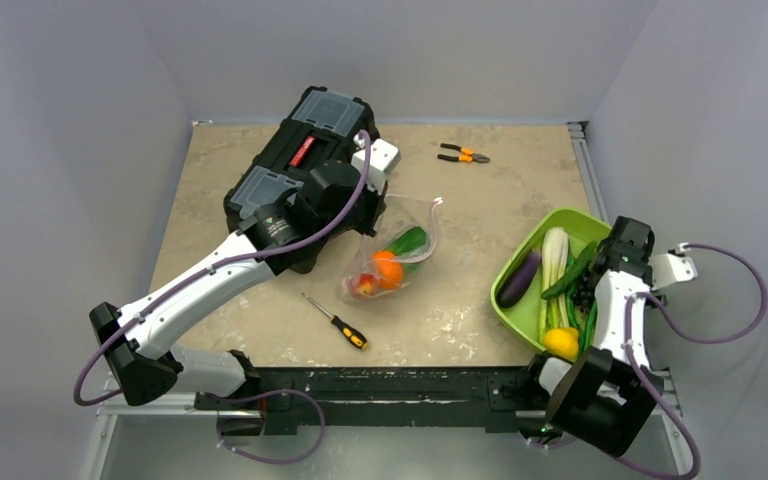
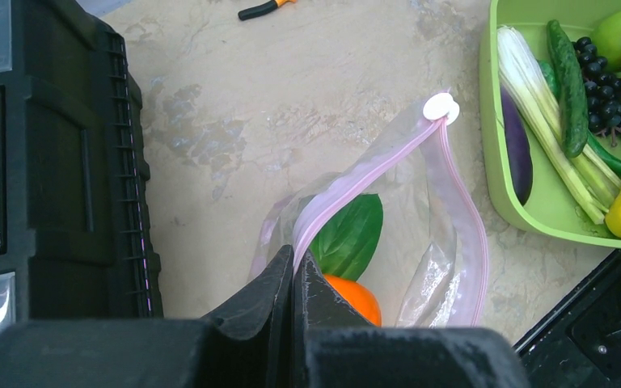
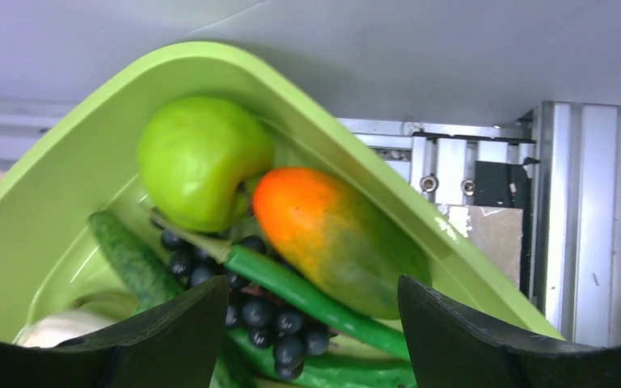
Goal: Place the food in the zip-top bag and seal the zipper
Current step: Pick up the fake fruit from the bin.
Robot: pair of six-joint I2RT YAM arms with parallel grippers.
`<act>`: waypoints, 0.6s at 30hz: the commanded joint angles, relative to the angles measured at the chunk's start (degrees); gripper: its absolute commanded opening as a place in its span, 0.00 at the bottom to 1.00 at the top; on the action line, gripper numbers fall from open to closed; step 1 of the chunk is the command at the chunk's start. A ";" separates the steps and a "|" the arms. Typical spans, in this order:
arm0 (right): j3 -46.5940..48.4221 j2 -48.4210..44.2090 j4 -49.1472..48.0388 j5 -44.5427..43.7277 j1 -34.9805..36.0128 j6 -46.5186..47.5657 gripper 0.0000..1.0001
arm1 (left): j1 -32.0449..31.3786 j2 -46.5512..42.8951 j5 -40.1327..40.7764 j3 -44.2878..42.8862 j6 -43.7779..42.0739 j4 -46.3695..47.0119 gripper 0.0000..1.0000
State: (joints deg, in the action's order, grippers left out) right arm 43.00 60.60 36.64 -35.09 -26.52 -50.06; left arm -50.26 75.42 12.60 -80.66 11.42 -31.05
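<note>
The clear zip-top bag [image 1: 397,255] lies mid-table with its mouth open, holding an orange fruit [image 1: 388,268], a red one [image 1: 365,284] and a green leafy piece [image 1: 408,240]. My left gripper [image 2: 294,263] is shut on the bag's pink zipper [image 2: 372,167] at one end; the white slider [image 2: 440,106] sits at the far end. My right gripper [image 3: 311,303] is open above the lime-green bowl [image 1: 533,252], over black grapes [image 3: 279,319], a green chilli [image 3: 315,299], an orange-green mango [image 3: 335,234] and a green apple [image 3: 194,158].
A black toolbox [image 1: 300,165] stands behind the left arm. A screwdriver [image 1: 335,320] lies near the front, pliers [image 1: 463,153] at the back. The bowl also holds a purple aubergine [image 1: 520,277], a white-stemmed leafy green [image 1: 553,260] and a yellow pepper [image 1: 561,342].
</note>
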 commanded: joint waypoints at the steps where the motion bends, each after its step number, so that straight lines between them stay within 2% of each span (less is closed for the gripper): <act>1: -1.22 3.31 -5.00 -2.02 -2.72 2.06 0.74 | 0.34 -1.72 -0.55 -1.25 0.80 1.93 0.00; 8: -1.73 5.05 -6.35 0.33 -3.69 3.97 0.57 | 0.34 -2.34 -0.11 -1.33 0.62 1.98 0.00; 18: -0.68 9.11 -4.89 -0.08 -4.56 3.24 0.58 | 0.42 -2.55 -0.82 -1.29 0.97 1.96 0.00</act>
State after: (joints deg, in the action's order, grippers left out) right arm 41.32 67.29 32.05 -34.48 -30.11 -46.92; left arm -50.26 75.16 12.25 -80.66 11.44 -31.05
